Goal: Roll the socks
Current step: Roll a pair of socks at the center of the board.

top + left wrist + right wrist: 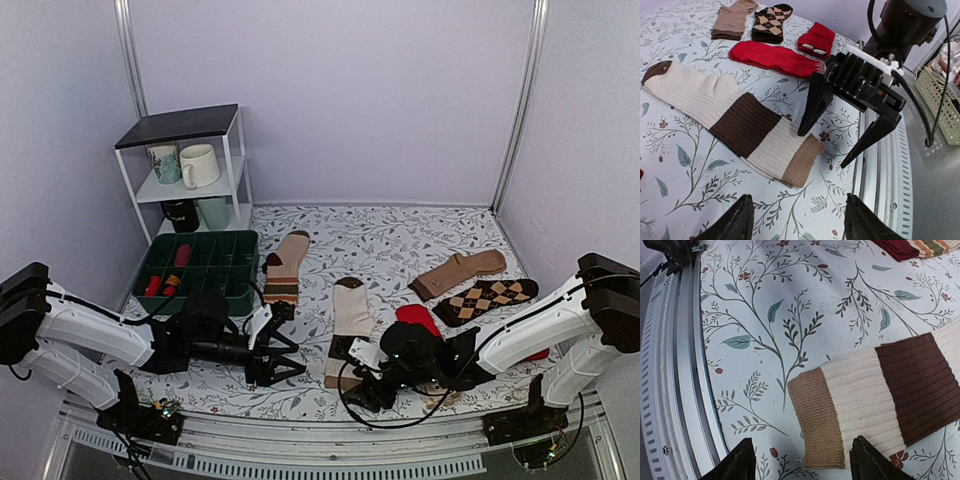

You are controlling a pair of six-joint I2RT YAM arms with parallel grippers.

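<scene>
Left gripper (800,225) sits at the bottom edge of its wrist view, jaws spread wide, nothing between them; right gripper (824,149) mid-right in the same view is also released, tips by the tan cuff end of the cream sock (740,122), contact unclear. Sock lies flat and unrolled on the floral table (685,165), running from upper left to lower centre, red sock (775,57) beyond it near top

walls (380,90): pale lilac | shelf (180,127): white, dark top, back-left | tablecloth (400,235): leaf-print | light: even
</scene>
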